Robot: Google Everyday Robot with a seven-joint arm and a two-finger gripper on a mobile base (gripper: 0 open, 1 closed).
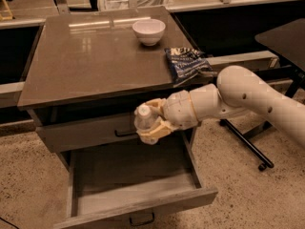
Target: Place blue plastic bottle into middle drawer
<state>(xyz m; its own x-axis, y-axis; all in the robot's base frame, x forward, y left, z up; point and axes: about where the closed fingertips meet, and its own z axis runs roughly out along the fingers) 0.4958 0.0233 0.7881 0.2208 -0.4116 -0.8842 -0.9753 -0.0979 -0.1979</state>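
The gripper (153, 120) was closed around the bottle (142, 114), one cream finger above it and one below, with the white cap pointing up and toward the camera, so the bottle sat tilted rather than upright. Held this way, the bottle hung in the air just in front of the top drawer front (81, 135), beside its black handle, and above the rear part of the open drawer (133, 178). It was clear of the drawer's floor and walls. The arm (238, 97) reached in from the right, passing under the edge of the cabinet top (95, 56), where the bowl (148, 31) and snack bag (186, 63) lay well apart from the work. The step in hand looked like the lowering. To do it well, the gripper probably needed to come forward a little, away from the top drawer front, and then go straight down toward the middle of the bare floor. The right side wall was close to the wrist, so it needed watching. The release was best made only once the bottle was low, since a tilted round bottle dropped from height would likely roll or bounce against the low walls.
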